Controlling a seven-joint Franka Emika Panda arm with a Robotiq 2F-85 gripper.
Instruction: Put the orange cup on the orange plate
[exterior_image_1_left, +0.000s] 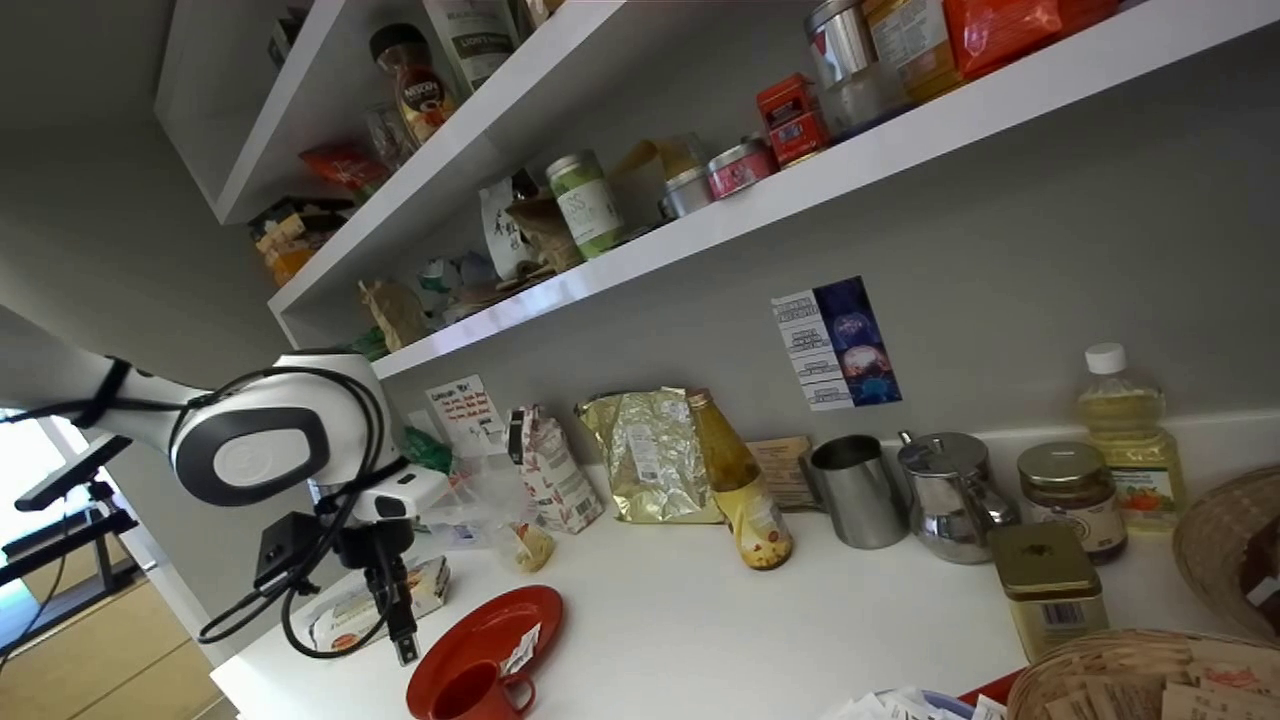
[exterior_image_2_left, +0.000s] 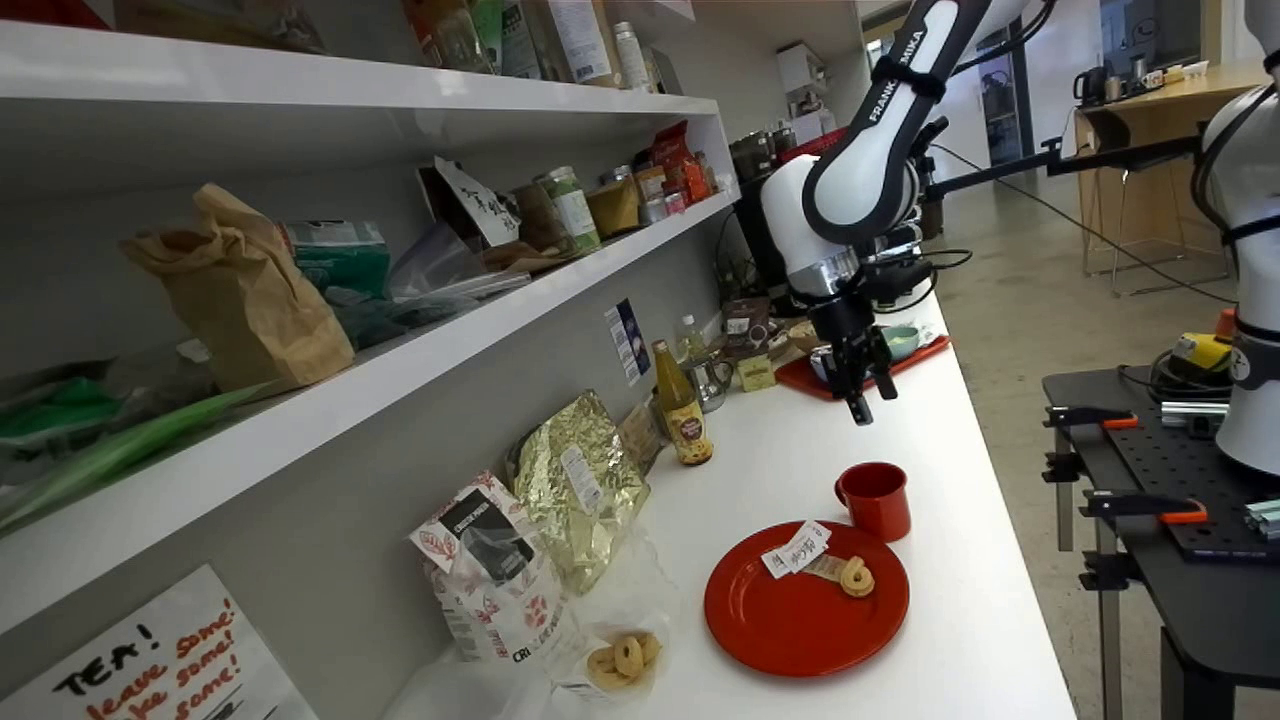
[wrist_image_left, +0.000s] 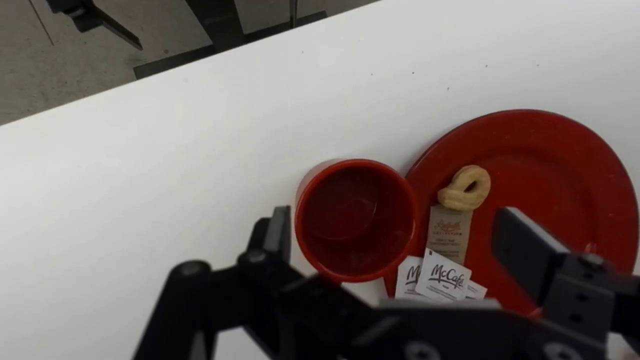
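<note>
The orange cup, red-orange and upright, stands on the white table by the plate's rim; it shows in both exterior views (exterior_image_1_left: 470, 697) (exterior_image_2_left: 882, 505) and the wrist view (wrist_image_left: 352, 220). I cannot tell whether it touches the rim. The orange plate (exterior_image_1_left: 505, 615) (exterior_image_2_left: 805, 640) (wrist_image_left: 545, 137) lies flat, holding paper packets (exterior_image_2_left: 797, 549) (wrist_image_left: 442, 275) and a ring-shaped biscuit (exterior_image_2_left: 856, 577) (wrist_image_left: 467, 187). My gripper (exterior_image_1_left: 402, 645) (exterior_image_2_left: 874, 402) (wrist_image_left: 400, 235) is open and empty above the table. In the wrist view its fingers frame the cup and part of the plate; the cup's handle is hidden.
A yellow bottle (exterior_image_1_left: 738, 480) (exterior_image_2_left: 682, 405), gold foil bag (exterior_image_1_left: 650, 455) (exterior_image_2_left: 580, 490) and metal jugs (exterior_image_1_left: 860, 495) stand along the wall. Shelves (exterior_image_1_left: 640, 260) overhang the table's back. A red tray (exterior_image_2_left: 925, 355) lies at the far end. The table edge (wrist_image_left: 190, 62) borders open floor.
</note>
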